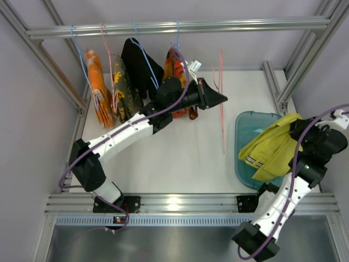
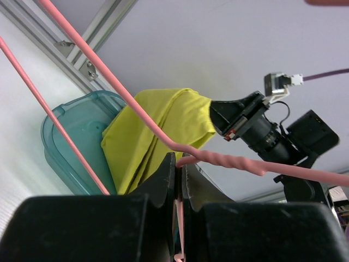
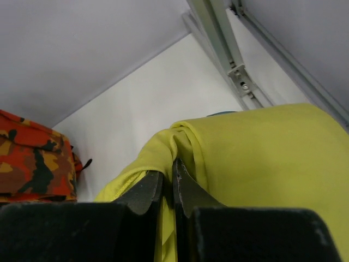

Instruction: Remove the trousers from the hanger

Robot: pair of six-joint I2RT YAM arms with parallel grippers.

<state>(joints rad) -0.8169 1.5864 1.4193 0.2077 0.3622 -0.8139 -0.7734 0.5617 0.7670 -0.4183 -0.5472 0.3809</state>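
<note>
The yellow trousers (image 1: pixel 270 150) hang bunched from my right gripper (image 1: pixel 293 126), over the teal bin (image 1: pixel 244 126). In the right wrist view that gripper (image 3: pixel 173 164) is shut on a fold of the yellow cloth (image 3: pixel 262 158). The bare pink hanger (image 1: pixel 221 103) hangs apart from the trousers, left of the bin. My left gripper (image 1: pixel 221 99) is shut on it. In the left wrist view the jaws (image 2: pixel 178 158) pinch the hanger's wire (image 2: pixel 229 159) just below its twisted neck. Beyond it are the trousers (image 2: pixel 158 125) and the bin (image 2: pixel 71 136).
A metal rail (image 1: pixel 180 26) runs across the back and carries several hangers with garments: orange (image 1: pixel 97 87), dark camouflage (image 1: pixel 124 90), black (image 1: pixel 139 63) and orange camouflage (image 1: pixel 177 68). My left arm reaches just in front of them. Frame posts stand at both sides.
</note>
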